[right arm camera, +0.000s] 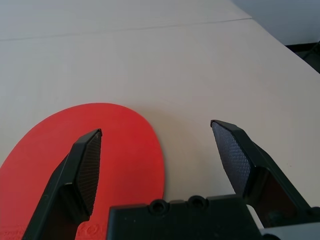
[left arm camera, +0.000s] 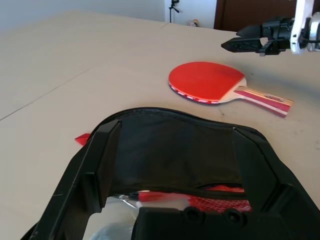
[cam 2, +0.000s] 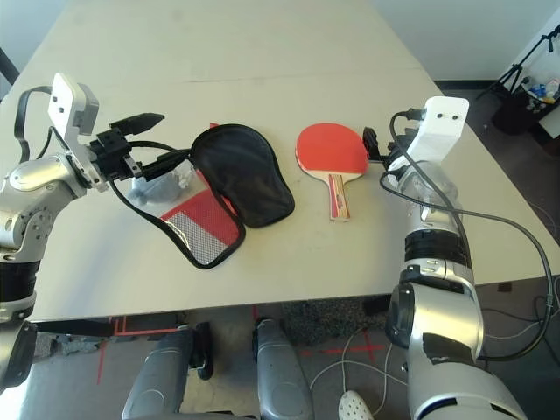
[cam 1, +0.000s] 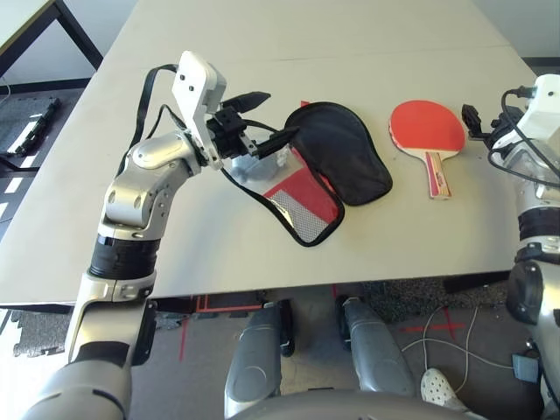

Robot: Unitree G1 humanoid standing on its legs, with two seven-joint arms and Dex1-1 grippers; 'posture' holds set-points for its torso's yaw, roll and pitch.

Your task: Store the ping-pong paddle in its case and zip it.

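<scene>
Red rubber of the ping-pong paddle (cam 1: 426, 126) faced up; I logged it lying flat on the table (cam 1: 262, 35), handle pointing toward the robot, round head away from it. It sat to the right of the case (cam 1: 337, 149), near but not touching it, with a strip of bare tabletop between them.

I saw the case lying open, its black-lined flap turned back toward the paddle and its red side with the mesh patch (cam 1: 306, 214) closer to the robot. A pale, greyish lump (cam 2: 166, 184) sat at the case's left edge under the left gripper; I could not make out what it was.

Left gripper (cam 1: 262, 118) hovered over the left edge of the case, fingers spread wide, one above and one low beside the black edging. In the left wrist view both fingers framed the black lining, and I could not tell whether the lower finger touched the fabric.

Right gripper (right arm camera: 157, 150) was just beyond the paddle's right rim, fingers wide apart and holding nothing. In the right wrist view one finger (right arm camera: 82, 172) overlapped the red face, the other (right arm camera: 235, 155) stood over bare table; contact could not be judged.
</scene>
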